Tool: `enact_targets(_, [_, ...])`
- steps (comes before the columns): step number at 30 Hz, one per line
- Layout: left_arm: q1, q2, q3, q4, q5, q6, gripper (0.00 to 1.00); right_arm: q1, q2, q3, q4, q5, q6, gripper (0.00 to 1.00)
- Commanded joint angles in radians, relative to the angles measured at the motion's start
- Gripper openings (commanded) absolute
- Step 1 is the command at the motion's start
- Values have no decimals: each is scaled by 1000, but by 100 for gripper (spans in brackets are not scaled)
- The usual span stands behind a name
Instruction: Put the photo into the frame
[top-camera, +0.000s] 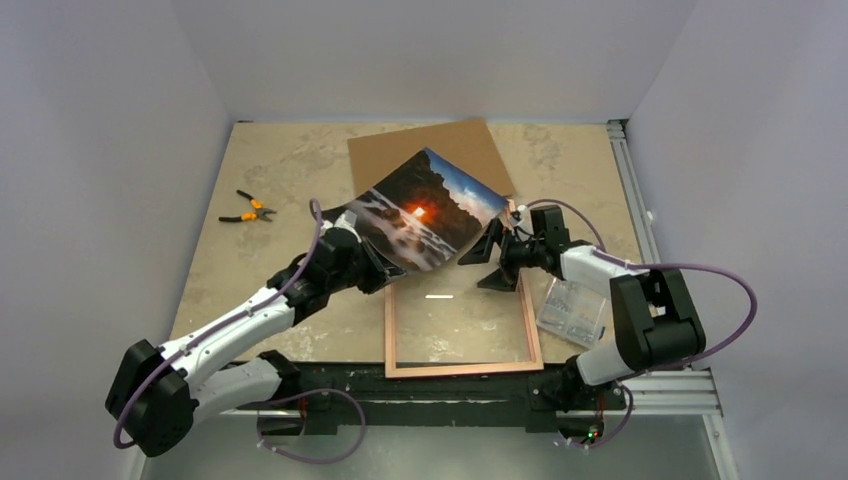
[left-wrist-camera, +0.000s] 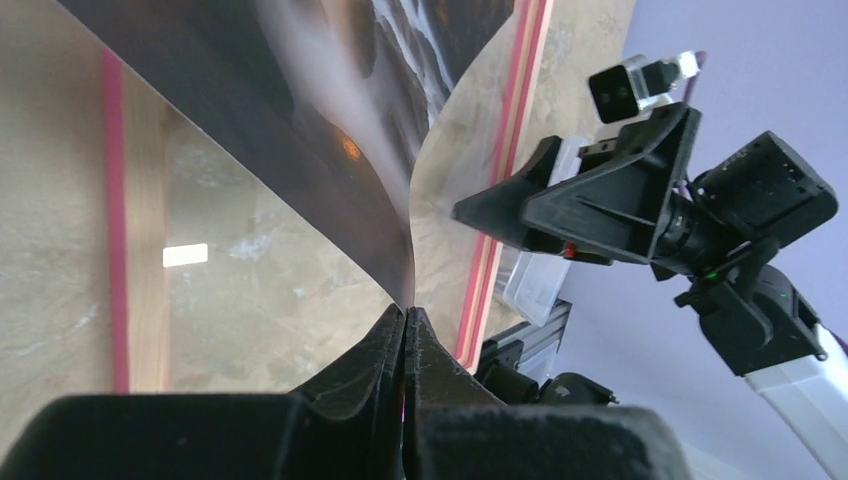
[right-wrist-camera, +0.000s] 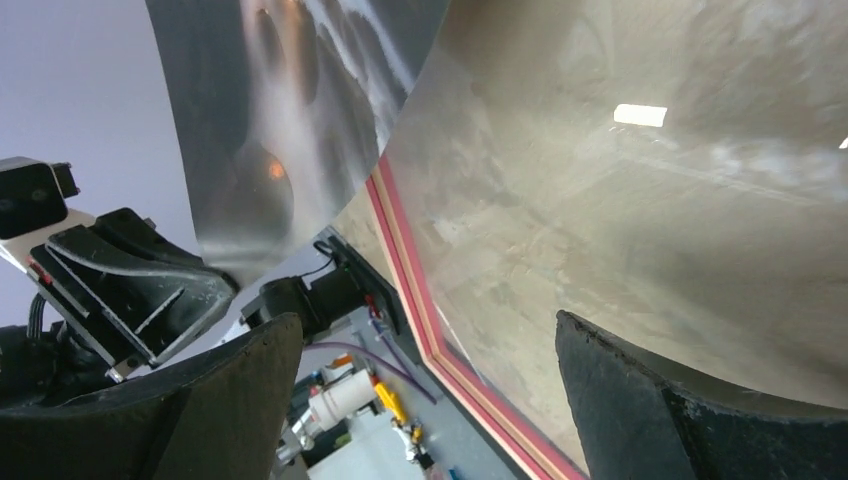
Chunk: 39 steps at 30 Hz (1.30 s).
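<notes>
Photo hangs tilted above the far end of the frame, its lower edge clamped in the left gripper, while the right gripper gapes empty over the frame's right rail, so laying it in is not yet done.

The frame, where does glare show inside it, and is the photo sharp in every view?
Top external: a small white glare patch inside the frame, photo sharp. Left wrist: same bright patch, photo blurred close to the lens. Right wrist: patch again, photo smeared by sheen.
</notes>
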Motion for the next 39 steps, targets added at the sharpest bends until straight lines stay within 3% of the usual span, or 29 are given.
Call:
enact_targets(1, [-65, -2, 3, 99, -73, -89, 0, 80, -44, -46, 222, 0, 163, 95])
enact_targets(8, [-130, -4, 12, 153, -65, -111, 0, 177, 24, -77, 561, 10, 387, 89])
enact_targets(11, [-155, -15, 20, 148, -64, -106, 0, 180, 67, -75, 669, 12, 460, 81])
enact_targets(14, [-182, -35, 19, 137, -82, -110, 0, 181, 100, -59, 718, 11, 494, 56])
enact_targets(16, [-197, -49, 18, 120, -96, -107, 0, 181, 104, -49, 710, 17, 483, 29])
enact_targets(18, [-203, -60, 16, 103, -109, -100, 6, 182, 102, -27, 630, 28, 425, 13])
enact_targets(20, [-206, -75, 12, 82, -116, -92, 21, 181, 95, -3, 518, 40, 339, 1])
enact_targets(22, [-206, -93, 14, 51, -141, -79, 33, 181, 84, 21, 421, 43, 260, 0])
enact_targets(25, [-206, -126, 24, -21, -173, -53, 58, 177, 58, 67, 292, 48, 146, 0])
enact_targets(29, [-206, -162, 66, -156, -227, 7, 83, 167, 15, 207, -3, 116, -56, 0])
enact_targets(39, [-206, -179, 196, -405, -349, 150, 89, 133, -60, 666, -679, 385, -436, 0])
